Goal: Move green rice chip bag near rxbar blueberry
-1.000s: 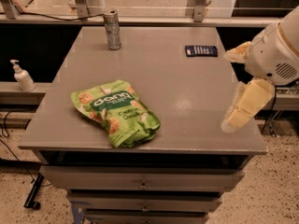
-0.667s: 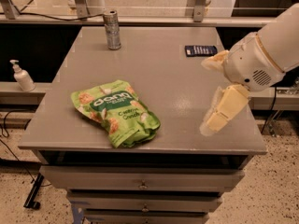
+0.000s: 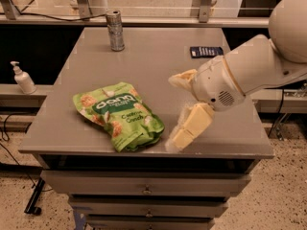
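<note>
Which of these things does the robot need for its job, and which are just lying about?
For the job: green chip bag, table front; dark blue bar, back right; tool, open, just beside the bag.
Lying about: silver can, back of table; pump bottle, off to the left.

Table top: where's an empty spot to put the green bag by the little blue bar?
Bare table lies between the can and the rxbar blueberry. The front is crowded: the green rice chip bag lies there, with the open gripper hanging just right of it.
</note>
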{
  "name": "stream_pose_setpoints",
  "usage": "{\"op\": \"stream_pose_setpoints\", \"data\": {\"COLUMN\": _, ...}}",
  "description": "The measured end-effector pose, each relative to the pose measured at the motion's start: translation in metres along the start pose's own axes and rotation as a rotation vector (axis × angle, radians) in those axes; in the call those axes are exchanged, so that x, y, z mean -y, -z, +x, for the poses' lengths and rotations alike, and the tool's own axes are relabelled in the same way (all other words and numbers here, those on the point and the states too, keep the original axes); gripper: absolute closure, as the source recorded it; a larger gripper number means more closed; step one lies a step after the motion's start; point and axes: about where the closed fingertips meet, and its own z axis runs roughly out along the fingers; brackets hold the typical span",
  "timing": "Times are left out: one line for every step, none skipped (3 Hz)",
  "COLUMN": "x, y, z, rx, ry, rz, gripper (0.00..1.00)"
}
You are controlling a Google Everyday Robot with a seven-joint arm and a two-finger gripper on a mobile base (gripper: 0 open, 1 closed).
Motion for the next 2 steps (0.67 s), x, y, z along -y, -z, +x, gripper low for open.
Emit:
{"op": "stream_pose_setpoints", "data": {"x": -0.001, "y": -0.032, "z": -0.013, "rx": 0.072, "ry": 0.027, "rz": -0.013, "gripper": 0.0}}
{"op": "stream_pose_setpoints", "data": {"x": 0.006, "y": -0.059, "z": -0.019, "rx": 0.122, "ry": 0.044, "rz": -0.01, "gripper": 0.0}}
